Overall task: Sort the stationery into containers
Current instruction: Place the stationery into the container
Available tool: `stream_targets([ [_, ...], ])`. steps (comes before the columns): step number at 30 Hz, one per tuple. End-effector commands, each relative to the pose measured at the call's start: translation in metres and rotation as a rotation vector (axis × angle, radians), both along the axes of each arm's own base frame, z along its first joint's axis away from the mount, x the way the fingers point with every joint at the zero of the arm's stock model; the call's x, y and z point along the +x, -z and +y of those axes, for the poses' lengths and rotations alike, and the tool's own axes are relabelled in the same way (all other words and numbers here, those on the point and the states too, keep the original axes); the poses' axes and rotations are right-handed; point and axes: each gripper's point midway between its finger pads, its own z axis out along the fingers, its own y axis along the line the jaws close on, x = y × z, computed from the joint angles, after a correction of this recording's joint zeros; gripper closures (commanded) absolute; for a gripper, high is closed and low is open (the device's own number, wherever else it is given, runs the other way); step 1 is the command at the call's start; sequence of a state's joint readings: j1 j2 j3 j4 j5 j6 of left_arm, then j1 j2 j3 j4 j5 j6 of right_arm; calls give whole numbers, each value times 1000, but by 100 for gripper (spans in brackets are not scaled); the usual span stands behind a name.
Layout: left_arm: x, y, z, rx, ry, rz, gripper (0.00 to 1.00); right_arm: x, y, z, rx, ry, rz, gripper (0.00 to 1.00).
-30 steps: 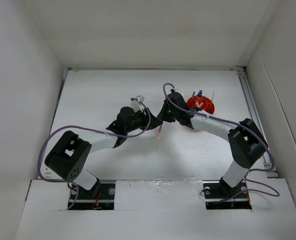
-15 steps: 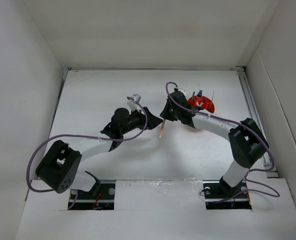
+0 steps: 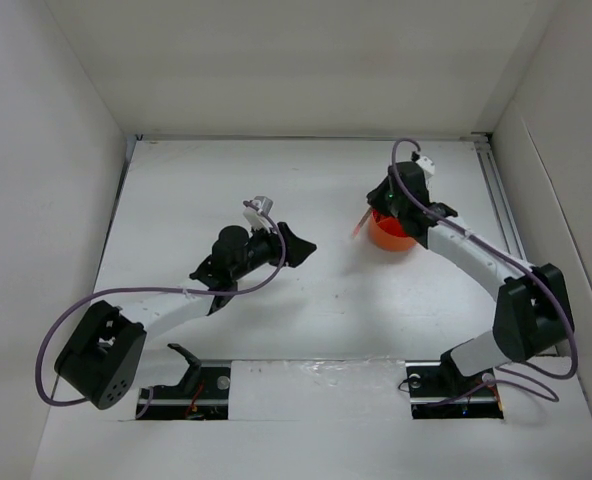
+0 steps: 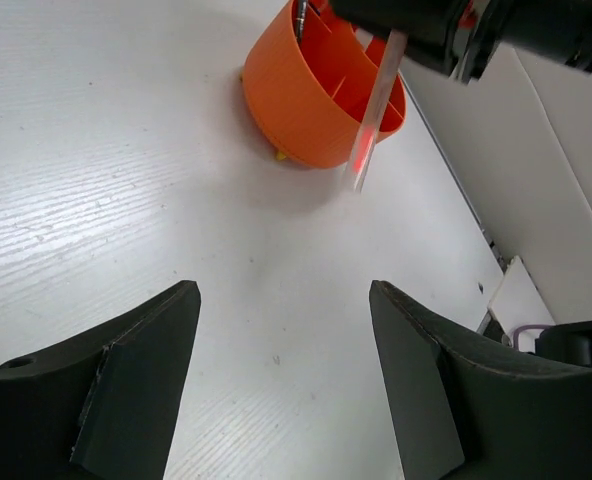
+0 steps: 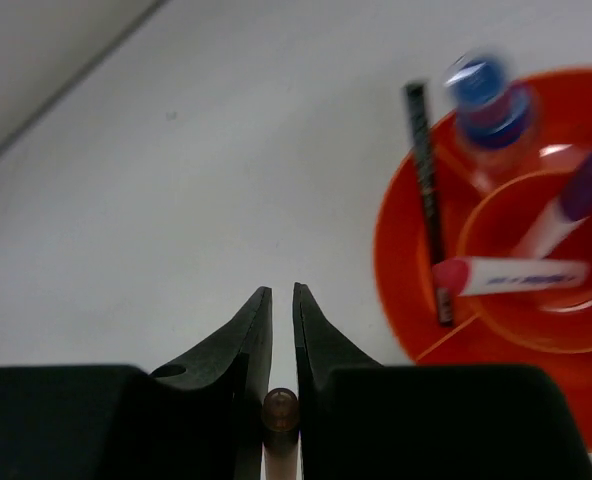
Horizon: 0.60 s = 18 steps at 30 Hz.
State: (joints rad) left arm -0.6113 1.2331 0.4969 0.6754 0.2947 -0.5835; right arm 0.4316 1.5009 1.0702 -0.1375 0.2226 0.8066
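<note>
At the left side of the orange tub, a white red-tipped stick is held tilted in the nearly closed right gripper, while the left gripper is spread wide and empty.

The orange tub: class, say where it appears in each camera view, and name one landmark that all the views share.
Top external: orange tub right of centre, partly under the right arm.
Left wrist: top centre.
Right wrist: right edge, seen from above.
Shared landmark: red-tipped stick in the right gripper.
</note>
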Motion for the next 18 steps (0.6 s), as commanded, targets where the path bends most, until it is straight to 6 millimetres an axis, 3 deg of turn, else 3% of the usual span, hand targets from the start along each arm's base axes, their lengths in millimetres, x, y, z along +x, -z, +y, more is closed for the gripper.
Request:
stream_targets([
  [1,-2,-11,-1,-17,44,-55,34,21,-42,-54,-21,226,-121,100],
  [4,-5,-19,3,-48,62,-59,34,40,-54,-101,-103,386,-141,100],
  [7,-12,-23,2,-64,86,-59,34,56,-64,-131,-180,497,-157,100],
  [8,-14,-26,2,-70,96,-66,34,62,-53,-140,-225,518,-129,100],
  [10,-17,-27,1,-76,105,-57,34,71,-54,-147,-253,547,-130,100],
  [13,-21,-32,2,-82,114,-64,34,90,-50,-141,-296,539,-118,100],
  [14,-21,-32,2,-82,114,-64,34,92,-57,-142,-292,549,-134,100],
  [18,-21,-32,2,-82,114,-64,34,102,-36,-131,-393,540,-83,100],
])
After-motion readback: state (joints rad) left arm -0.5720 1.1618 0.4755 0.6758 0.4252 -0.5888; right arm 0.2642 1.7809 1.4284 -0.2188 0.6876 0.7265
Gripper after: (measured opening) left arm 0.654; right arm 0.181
